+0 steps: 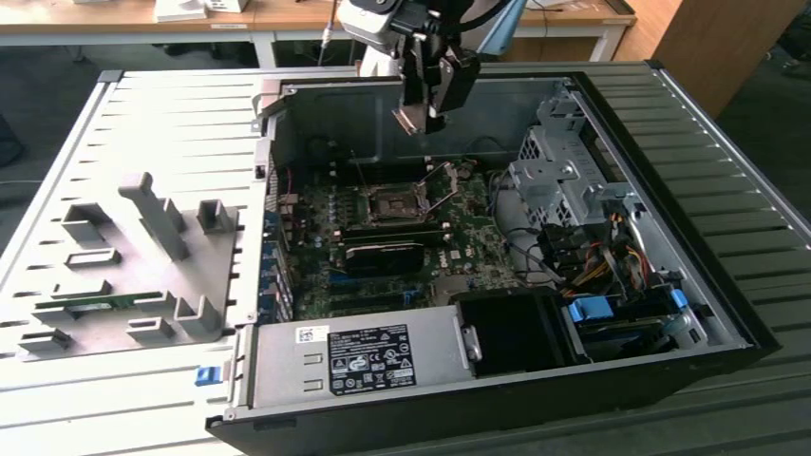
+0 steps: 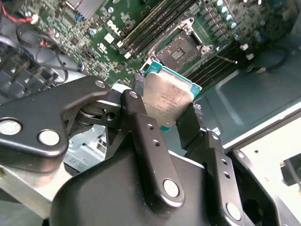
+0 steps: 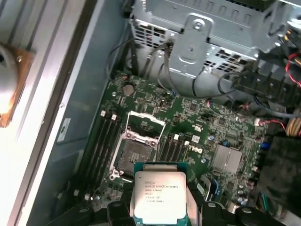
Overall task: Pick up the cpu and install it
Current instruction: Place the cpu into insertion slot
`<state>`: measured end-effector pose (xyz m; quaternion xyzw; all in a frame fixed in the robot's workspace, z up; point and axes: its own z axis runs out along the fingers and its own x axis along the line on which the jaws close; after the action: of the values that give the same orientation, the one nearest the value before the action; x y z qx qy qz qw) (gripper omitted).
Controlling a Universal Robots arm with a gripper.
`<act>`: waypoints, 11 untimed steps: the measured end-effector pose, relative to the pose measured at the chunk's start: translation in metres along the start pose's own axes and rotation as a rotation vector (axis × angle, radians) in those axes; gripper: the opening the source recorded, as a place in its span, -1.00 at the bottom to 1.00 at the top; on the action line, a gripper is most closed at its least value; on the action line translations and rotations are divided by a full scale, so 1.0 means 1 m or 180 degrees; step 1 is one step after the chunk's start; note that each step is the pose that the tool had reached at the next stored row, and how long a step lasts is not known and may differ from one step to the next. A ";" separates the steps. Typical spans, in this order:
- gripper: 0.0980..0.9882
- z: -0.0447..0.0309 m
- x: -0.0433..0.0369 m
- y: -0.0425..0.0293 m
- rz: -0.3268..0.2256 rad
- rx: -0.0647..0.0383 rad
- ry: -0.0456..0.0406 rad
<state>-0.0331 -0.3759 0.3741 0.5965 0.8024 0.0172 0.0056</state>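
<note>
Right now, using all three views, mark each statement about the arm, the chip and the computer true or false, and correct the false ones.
1. The gripper is shut on the cpu. True.
2. The cpu sits in the socket. False: the socket is empty, and the cpu is held above the motherboard.
3. A side panel covers the computer case. False: the case lies open, with the motherboard showing.
4. A grey fixture plate lies outside the case, on the exterior view's left. True.
</note>
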 end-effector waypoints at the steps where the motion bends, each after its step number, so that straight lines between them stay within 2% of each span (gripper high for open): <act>1: -0.03 0.0004 0.0000 0.0000 0.0057 -0.0001 -0.0002; 11: -0.03 0.0067 -0.0001 -0.0003 0.0607 -0.0006 -0.0023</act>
<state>-0.0331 -0.3760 0.3674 0.6702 0.7419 0.0162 0.0073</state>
